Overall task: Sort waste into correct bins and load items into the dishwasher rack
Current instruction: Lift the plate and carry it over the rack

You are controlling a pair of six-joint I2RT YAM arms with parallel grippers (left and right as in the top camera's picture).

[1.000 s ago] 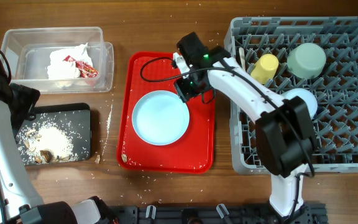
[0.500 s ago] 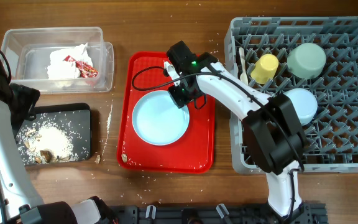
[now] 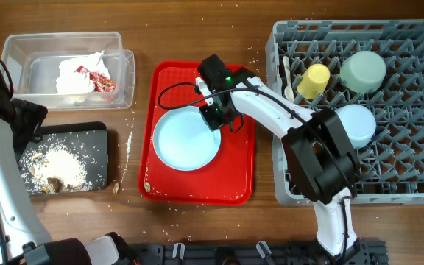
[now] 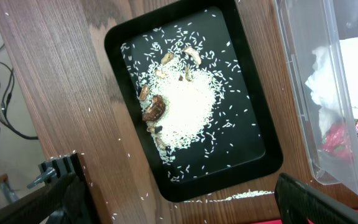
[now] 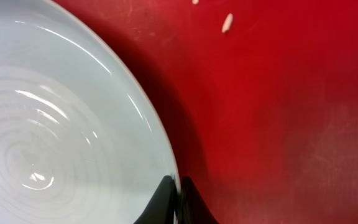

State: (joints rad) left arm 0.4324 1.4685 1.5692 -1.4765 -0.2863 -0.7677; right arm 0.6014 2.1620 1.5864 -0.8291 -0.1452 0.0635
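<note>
My right gripper (image 5: 179, 190) is shut on the upper right rim of the light blue plate (image 3: 188, 140), which lies on the flat red tray (image 3: 238, 180). The wrist view shows the plate (image 5: 55, 124) with its edge pinched between the two dark fingertips. In the grey dishwasher rack (image 3: 411, 147) sit a yellow cup (image 3: 316, 79), a pale green bowl (image 3: 364, 71), a light blue bowl (image 3: 355, 124) and white cutlery (image 3: 288, 77). My left gripper (image 4: 185, 205) hangs open above the black tray (image 4: 272, 163), empty.
The clear tub (image 3: 20, 51) at the back left holds a white napkin (image 3: 79, 73) and a red wrapper (image 3: 98, 79). The black tray (image 3: 98, 158) carries rice and brown food scraps (image 3: 57, 168). Rice grains are scattered on the wood beside the red tray.
My right gripper moved left to the plate's rim and closed on it; the plate shifted slightly left. The left arm has not moved.
</note>
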